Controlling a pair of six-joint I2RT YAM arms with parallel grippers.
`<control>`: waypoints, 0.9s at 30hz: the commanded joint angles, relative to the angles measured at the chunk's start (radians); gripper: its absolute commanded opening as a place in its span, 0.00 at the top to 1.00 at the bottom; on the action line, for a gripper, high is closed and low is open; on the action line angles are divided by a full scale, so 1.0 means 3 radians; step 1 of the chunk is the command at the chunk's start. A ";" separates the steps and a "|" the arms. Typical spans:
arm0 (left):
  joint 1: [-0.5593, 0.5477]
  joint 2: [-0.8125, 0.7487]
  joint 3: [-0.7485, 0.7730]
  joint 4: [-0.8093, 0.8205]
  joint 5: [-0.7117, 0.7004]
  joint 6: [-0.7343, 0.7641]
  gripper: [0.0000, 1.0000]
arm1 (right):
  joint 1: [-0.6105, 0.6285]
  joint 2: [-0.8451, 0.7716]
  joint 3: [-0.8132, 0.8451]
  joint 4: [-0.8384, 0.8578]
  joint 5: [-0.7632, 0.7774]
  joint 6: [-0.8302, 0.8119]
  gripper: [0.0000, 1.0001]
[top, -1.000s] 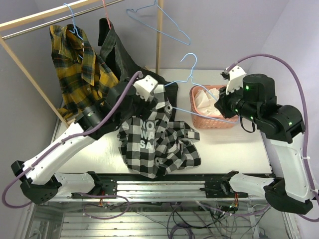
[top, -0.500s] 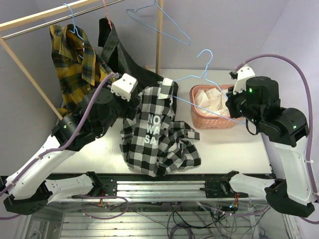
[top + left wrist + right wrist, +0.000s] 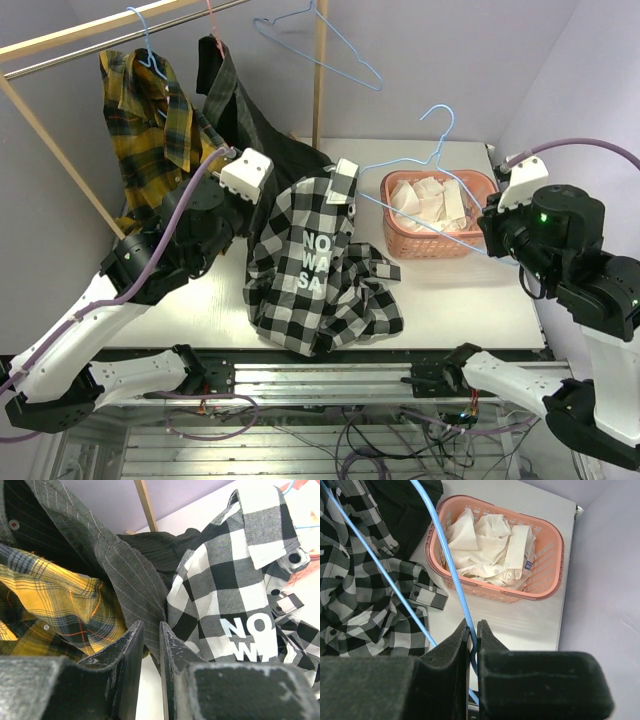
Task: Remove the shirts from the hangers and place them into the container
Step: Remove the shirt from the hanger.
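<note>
**Now, checked shirt on a held hanger, white shirt in the basket**

Over at the right, the right gripper (image 3: 471, 627) is pressed together on the thin wire of a light blue hanger (image 3: 451, 570), which it holds up above the counter (image 3: 460, 300). The hanger's hook points upward over the salmon-pink basket (image 3: 435, 250), and its long arm crosses in front of the basket toward the left. The collar of the black-and-white checked shirt (image 3: 310, 270) hangs from the far end of that wire. The rest of the shirt slumps down and spreads crumpled on the counter just beside the basket.

The basket stands on the counter's far right part with the white shirt (image 3: 430, 205) bunched inside it.

The left gripper (image 3: 150, 630) sits at the checked shirt's left shoulder, where it meets the charcoal pinstriped shirt (image 3: 115, 565). Its jaws stand close, with only a thin slit between them. A fold of pinstriped cloth reaches their tips, but I cannot tell whether any fabric is pinched.

The pinstriped shirt and the yellow-and-black plaid shirt (image 3: 150, 130) hang from the rack (image 3: 320, 90) at the back left.
</note>
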 commanded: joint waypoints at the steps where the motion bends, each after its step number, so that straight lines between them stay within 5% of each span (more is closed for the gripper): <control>1: -0.0014 -0.0056 0.0048 -0.0091 -0.0085 -0.0008 0.69 | 0.0094 -0.0149 0.0051 0.0034 0.0405 0.0004 1.00; 10: -0.0016 0.0080 0.0230 -0.0056 0.0065 -0.0008 0.71 | -0.0029 -0.0514 -0.0208 -0.0055 0.0386 0.0102 1.00; 13: -0.0012 0.0209 0.0354 -0.0082 0.0205 -0.0003 0.72 | -0.0018 -0.0508 -0.0194 0.0023 -0.0121 0.0035 1.00; 18: -0.0014 0.0262 0.0333 -0.0016 0.0335 -0.0064 0.72 | 0.0011 -0.0217 -0.0416 0.0104 -0.1119 -0.0060 1.00; 27: -0.0016 0.0083 0.0131 -0.0066 0.0337 -0.0150 0.70 | 0.0018 0.0468 -0.0783 0.0270 -0.1130 0.0077 1.00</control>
